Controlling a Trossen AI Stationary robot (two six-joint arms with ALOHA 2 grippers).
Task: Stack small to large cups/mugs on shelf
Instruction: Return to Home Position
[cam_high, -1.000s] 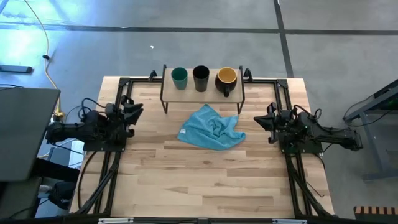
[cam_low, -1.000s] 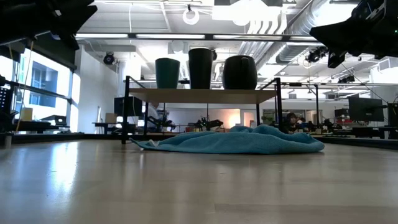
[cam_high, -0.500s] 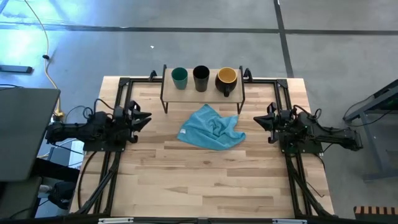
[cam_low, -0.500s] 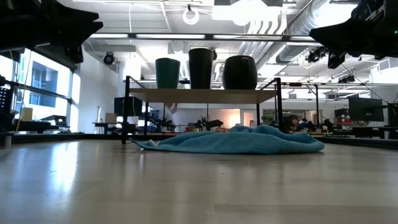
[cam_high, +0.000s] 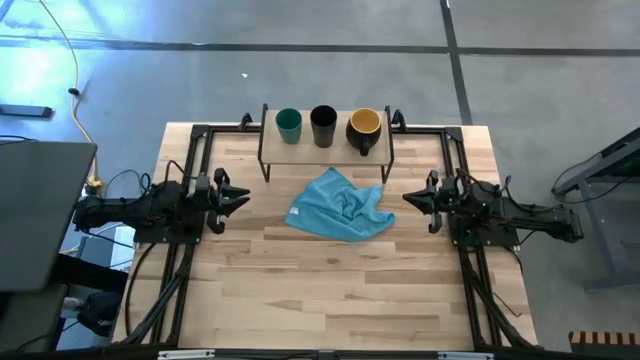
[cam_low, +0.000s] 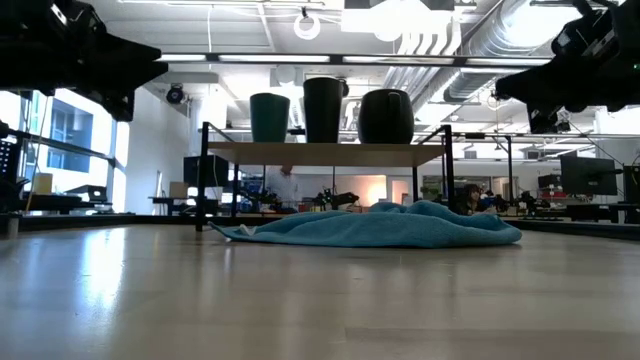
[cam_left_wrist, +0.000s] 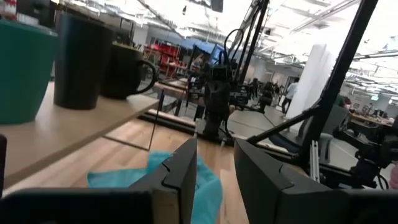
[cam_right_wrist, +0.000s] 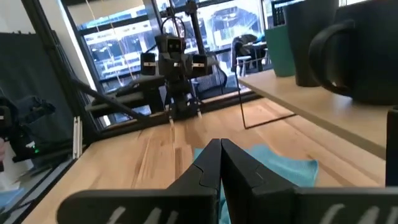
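Observation:
Three cups stand upright in a row on the light-wood shelf (cam_high: 325, 146) at the table's far edge: a teal cup (cam_high: 288, 124) on the left, a black cup (cam_high: 323, 122) in the middle, and a dark mug with a yellow inside (cam_high: 364, 126) on the right. They also show in the low view: teal cup (cam_low: 269, 117), black cup (cam_low: 323, 109), mug (cam_low: 386, 116). My left gripper (cam_high: 243, 197) is open and empty above the table, left of the shelf. My right gripper (cam_high: 405, 198) is shut and empty, right of the shelf.
A crumpled blue cloth (cam_high: 340, 206) lies on the table in front of the shelf, between the two grippers. Black metal frames (cam_high: 195, 150) run along the table's left and right sides. Bare wood lies toward the near edge (cam_high: 330, 290).
My left gripper has moved toward the table's right, nearer the blue cloth. My right gripper has moved down a little. The cups and the cloth have kept still.

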